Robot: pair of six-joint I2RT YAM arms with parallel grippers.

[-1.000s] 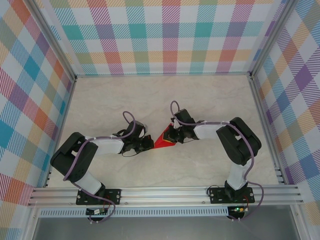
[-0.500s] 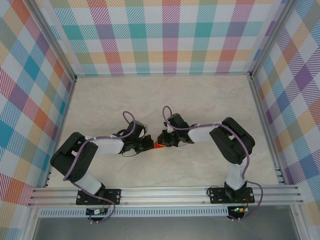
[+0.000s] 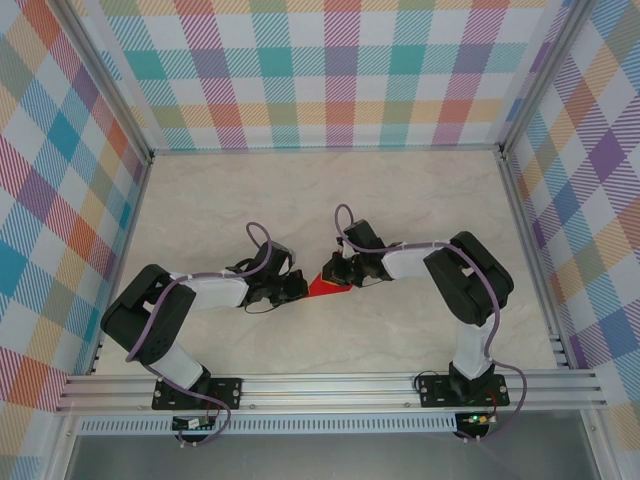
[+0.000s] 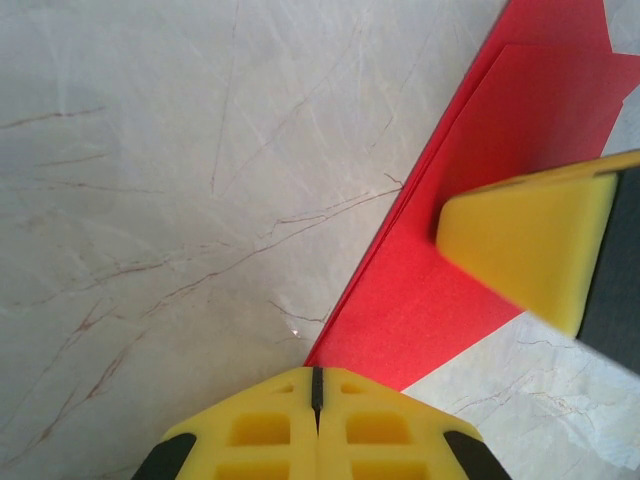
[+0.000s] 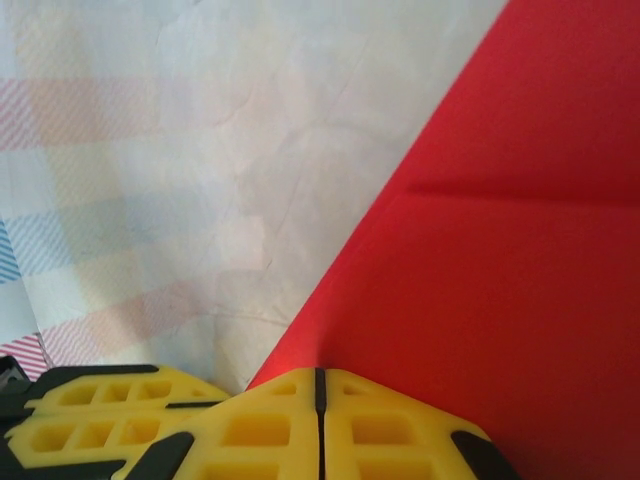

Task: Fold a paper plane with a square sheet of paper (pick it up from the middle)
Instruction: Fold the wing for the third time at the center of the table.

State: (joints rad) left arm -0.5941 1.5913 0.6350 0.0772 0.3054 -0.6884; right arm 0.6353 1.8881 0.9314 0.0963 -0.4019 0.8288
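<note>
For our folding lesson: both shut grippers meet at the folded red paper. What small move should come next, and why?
Probably slide the right gripper along the paper to press its fold flat while the left gripper pins the corner; both are shut, and layered edges show.

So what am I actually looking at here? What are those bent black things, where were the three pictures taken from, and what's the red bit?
Those are two robot arms bolted at the near edge of the table. The wide picture looks down from above: the left tool and right tool meet at a folded red sheet of paper lying on it. The other two come from small cameras on each wrist, so the yellow fingers at the bottom are that arm's own. Both tools are shut, tips at the paper's edge; the right tool's finger rests on the paper. Whether either pinches it, I can't tell.
</note>
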